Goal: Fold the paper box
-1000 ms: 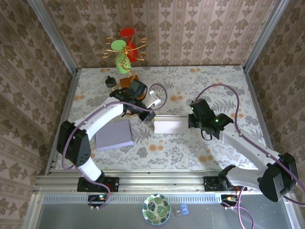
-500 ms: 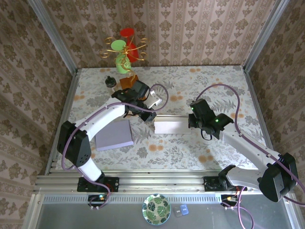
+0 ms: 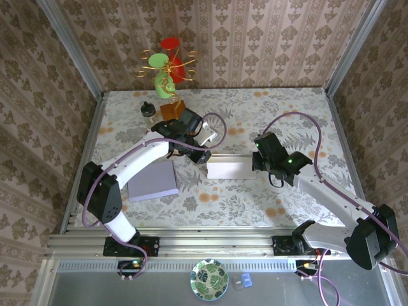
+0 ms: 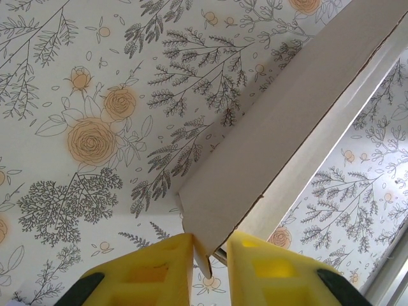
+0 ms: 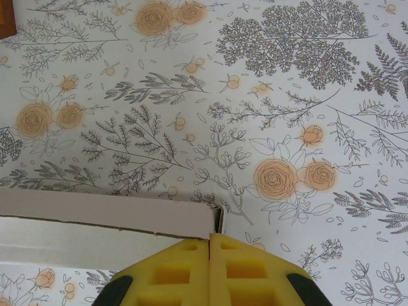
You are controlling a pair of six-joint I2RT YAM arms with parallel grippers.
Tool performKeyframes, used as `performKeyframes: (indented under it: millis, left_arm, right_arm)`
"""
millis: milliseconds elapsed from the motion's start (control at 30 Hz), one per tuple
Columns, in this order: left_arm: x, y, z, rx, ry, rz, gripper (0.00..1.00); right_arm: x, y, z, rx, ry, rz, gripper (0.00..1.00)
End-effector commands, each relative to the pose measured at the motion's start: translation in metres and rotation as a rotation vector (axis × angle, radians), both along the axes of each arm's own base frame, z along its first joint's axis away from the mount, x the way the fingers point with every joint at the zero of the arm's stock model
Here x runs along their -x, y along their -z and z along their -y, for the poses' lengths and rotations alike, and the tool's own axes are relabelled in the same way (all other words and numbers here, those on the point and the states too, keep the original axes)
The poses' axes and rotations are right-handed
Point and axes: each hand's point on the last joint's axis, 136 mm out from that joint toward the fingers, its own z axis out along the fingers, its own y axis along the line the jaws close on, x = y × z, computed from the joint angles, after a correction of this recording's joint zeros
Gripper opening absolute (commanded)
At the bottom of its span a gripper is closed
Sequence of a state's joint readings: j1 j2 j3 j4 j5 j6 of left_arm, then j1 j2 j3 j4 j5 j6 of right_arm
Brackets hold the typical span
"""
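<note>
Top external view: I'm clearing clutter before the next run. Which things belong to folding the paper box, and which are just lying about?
Job in hand: paper box; left tool at its left end; right tool at its right end.
Lying about: lilac pad; brown block; small dark item; colourful ornament; patterned bowl.

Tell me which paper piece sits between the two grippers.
The white box mid-table: left gripper at one end, right gripper at the other. The lavender sheet lies flat by the left arm, away from both.
</note>
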State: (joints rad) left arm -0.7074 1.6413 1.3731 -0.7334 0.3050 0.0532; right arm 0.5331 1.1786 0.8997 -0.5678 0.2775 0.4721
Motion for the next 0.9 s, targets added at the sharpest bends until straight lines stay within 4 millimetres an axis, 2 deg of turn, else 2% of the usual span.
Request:
performKeyframes:
  millis: [0, 500, 867]
  left_arm:
    - [0.004, 0.004, -0.002, -0.015, -0.012, -0.014, 0.21]
    - [0.004, 0.003, -0.009, -0.017, -0.034, -0.006, 0.17]
    - [-0.002, -0.008, -0.011, -0.009, -0.06, 0.022, 0.2]
  right_arm:
    - [0.01, 0.011, 0.002, 0.024, -0.003, -0.057, 0.0]
    - [0.01, 0.012, 0.001, 0.026, -0.004, -0.059, 0.0]
    - [0.01, 0.014, 0.002, 0.029, -0.004, -0.065, 0.0]
